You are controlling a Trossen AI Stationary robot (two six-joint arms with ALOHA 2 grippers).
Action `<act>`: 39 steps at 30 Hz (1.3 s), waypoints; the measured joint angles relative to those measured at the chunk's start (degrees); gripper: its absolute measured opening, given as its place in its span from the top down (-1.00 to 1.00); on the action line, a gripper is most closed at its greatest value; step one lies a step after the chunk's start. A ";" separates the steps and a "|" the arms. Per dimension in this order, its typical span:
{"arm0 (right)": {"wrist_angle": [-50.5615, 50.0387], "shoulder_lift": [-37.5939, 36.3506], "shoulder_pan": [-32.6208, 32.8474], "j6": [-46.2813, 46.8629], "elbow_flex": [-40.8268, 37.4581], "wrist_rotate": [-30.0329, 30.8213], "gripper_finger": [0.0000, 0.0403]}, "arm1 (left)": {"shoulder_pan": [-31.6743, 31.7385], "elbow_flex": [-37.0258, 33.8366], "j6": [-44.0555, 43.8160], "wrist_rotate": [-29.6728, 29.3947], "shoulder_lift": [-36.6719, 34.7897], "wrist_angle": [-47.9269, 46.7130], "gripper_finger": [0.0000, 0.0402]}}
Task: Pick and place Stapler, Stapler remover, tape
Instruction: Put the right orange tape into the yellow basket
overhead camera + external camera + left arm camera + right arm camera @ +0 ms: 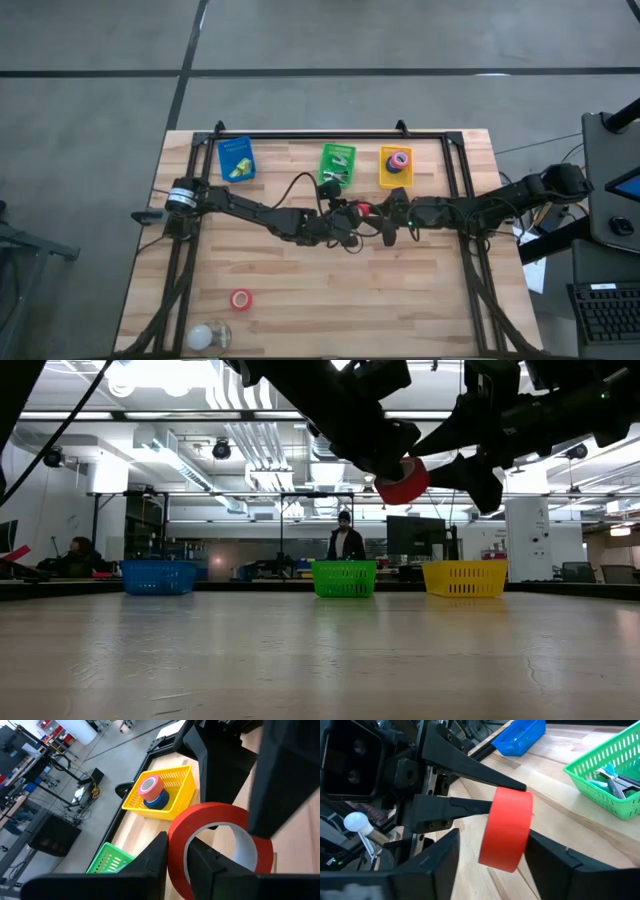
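Above mid-table, the left gripper (175, 865) clamps a red tape roll (220, 845); the right gripper (495, 865) straddles it, jaws apparently apart, arms hiding contact. Beyond, three baskets line the wooden table (300, 320).

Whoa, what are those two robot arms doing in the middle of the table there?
They are passing a red tape roll from one to the other, above the table's middle. The left gripper pinches the roll's wall, one finger through its hole, while the right gripper straddles it with its fingers apart. Along the far edge stand three baskets; the yellow basket already holds two rolls. Another red roll lies on the table near the front.
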 joint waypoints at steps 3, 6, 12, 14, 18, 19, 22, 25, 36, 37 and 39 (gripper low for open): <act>0.03 -0.28 -0.39 -0.02 -0.43 -0.02 0.14 | -0.08 0.00 -0.07 0.04 0.00 0.38 0.67; 0.09 -0.19 -0.96 -0.39 -0.72 -0.02 0.32 | -0.20 0.02 -0.13 0.09 0.00 0.52 0.60; 0.13 -0.21 -2.12 -1.15 -1.49 -0.17 0.51 | -0.22 0.02 -0.18 0.09 0.00 0.98 0.46; 0.08 -0.24 -2.54 -1.46 -1.54 -0.17 0.51 | -0.33 0.02 -0.21 0.08 0.00 0.97 0.41; -0.45 -0.60 -3.73 -1.60 -1.75 -0.26 0.42 | -0.87 0.08 -0.05 -0.10 -0.02 0.89 0.29; -1.10 -0.74 -4.09 -1.60 -1.75 -0.26 0.41 | -1.08 0.10 0.10 -0.06 -0.11 0.89 0.27; -4.41 -1.54 -5.61 -1.71 -1.69 0.15 0.41 | -1.93 0.08 -1.30 0.18 -0.78 -0.19 0.21; -10.30 -3.14 -7.15 -1.93 -1.25 1.19 0.46 | -3.02 0.00 -3.85 0.28 -1.96 -4.29 0.18; -35.16 -12.66 -11.90 -0.64 1.77 16.29 0.42 | -7.47 -0.09 -18.43 0.92 -3.72 -20.93 0.18; -37.17 -13.19 -12.33 -0.21 1.79 16.84 0.42 | -7.90 -0.09 -20.31 1.18 -3.72 -23.51 0.18; -40.08 -13.96 -13.42 0.38 1.79 16.85 0.44 | -8.75 -0.09 -24.39 2.47 -3.72 -29.13 0.18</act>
